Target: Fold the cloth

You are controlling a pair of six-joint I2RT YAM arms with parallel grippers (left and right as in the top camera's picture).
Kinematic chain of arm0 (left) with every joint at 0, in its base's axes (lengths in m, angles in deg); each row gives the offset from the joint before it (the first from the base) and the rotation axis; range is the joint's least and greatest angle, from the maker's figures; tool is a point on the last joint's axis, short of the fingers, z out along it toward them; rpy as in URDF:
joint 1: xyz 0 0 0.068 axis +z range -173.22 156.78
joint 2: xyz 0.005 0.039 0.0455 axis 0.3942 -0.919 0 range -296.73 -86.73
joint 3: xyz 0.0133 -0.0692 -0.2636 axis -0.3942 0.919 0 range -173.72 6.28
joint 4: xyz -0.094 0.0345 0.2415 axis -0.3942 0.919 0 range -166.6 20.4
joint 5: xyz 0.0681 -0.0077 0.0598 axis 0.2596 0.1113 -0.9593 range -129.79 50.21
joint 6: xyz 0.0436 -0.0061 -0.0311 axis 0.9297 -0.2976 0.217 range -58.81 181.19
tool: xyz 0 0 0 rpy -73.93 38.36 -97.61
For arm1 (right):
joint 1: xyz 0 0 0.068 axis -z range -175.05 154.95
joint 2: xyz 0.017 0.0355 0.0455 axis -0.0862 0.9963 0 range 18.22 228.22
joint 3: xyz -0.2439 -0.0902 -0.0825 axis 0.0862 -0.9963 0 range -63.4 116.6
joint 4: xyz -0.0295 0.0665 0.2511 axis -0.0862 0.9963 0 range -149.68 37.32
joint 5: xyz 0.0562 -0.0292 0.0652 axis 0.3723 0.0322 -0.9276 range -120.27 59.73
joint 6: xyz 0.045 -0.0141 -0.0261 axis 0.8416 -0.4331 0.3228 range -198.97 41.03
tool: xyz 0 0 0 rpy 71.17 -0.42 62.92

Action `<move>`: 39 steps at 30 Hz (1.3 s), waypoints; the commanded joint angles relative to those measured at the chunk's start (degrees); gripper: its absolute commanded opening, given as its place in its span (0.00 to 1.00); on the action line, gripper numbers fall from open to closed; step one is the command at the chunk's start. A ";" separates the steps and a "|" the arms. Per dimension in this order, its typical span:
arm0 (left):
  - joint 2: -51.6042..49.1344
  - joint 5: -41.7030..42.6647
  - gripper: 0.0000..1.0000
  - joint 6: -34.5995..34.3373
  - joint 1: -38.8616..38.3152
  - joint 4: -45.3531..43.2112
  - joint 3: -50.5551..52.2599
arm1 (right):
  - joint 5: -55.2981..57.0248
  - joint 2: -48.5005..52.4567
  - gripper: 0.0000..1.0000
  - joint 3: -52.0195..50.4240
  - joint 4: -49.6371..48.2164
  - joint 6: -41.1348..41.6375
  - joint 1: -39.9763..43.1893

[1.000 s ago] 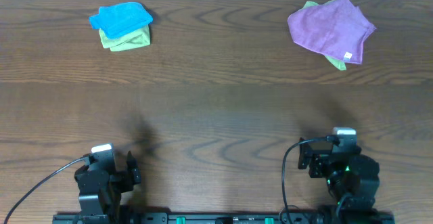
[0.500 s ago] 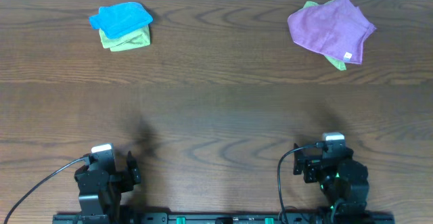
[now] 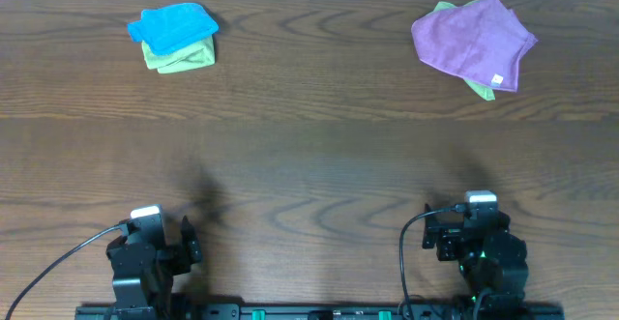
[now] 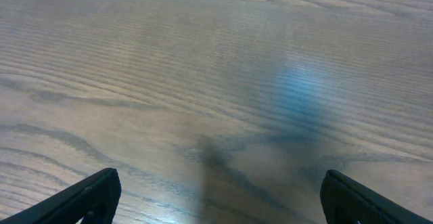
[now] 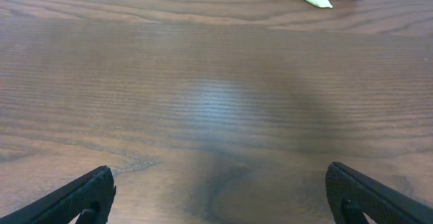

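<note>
The blue cloth (image 3: pixel 172 27) lies in the upper left of the top view. It sits on a green cloth (image 3: pixel 182 61) that is mostly hidden under it. In the upper right, a purple cloth (image 3: pixel 472 32) covers a second green cloth (image 3: pixel 481 89), and only its edges peek out. The purple cloth has a small white tag (image 3: pixel 498 79), too tiny to read. Both arms sit tucked low at the bottom edge of the bench (image 3: pixel 309 156), well apart from the cloths. The left claw (image 4: pixel 220 197) is spread wide over bare wood, with only its tips showing. The right claw (image 5: pixel 220 197) is spread wide too.
</note>
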 commanded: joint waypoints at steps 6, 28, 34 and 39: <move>0.48 -0.79 0.95 0.39 -0.33 0.09 0.50 | 1.62 -0.61 0.99 -0.59 0.31 -0.61 0.66; 0.48 -0.79 0.96 0.39 -0.33 0.09 0.50 | 1.62 -0.61 0.99 -0.59 0.31 -0.61 0.66; 0.48 -0.79 0.95 0.39 -0.33 0.09 0.50 | 1.62 -0.61 0.99 -0.59 0.31 -0.61 0.66; 0.48 -0.79 0.95 0.39 -0.33 0.09 0.50 | 1.62 -0.61 0.99 -0.59 0.31 -0.61 0.66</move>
